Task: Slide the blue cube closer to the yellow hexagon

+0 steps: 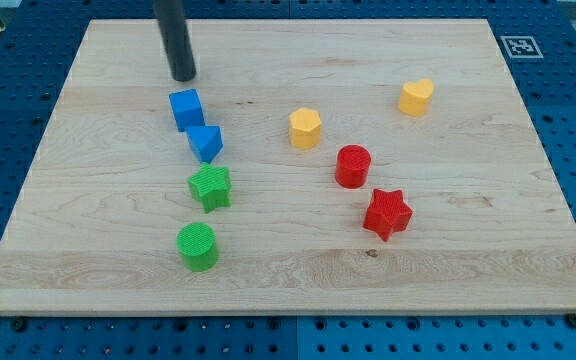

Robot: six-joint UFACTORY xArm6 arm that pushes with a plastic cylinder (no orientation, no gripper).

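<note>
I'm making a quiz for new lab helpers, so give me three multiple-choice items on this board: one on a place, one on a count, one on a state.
1. Where is my tip relative to the blue cube?
A. toward the view's top
B. toward the view's bottom
C. far to the view's right

2. How many red blocks lie on the board?
A. one
B. two
C. three

3. The blue cube and the yellow hexagon are
A. touching
B. stacked
C. apart

Answers: 1 A, the rod ends just above the cube. 2 B, a red cylinder and a red star. 3 C, bare wood shows between them.
</note>
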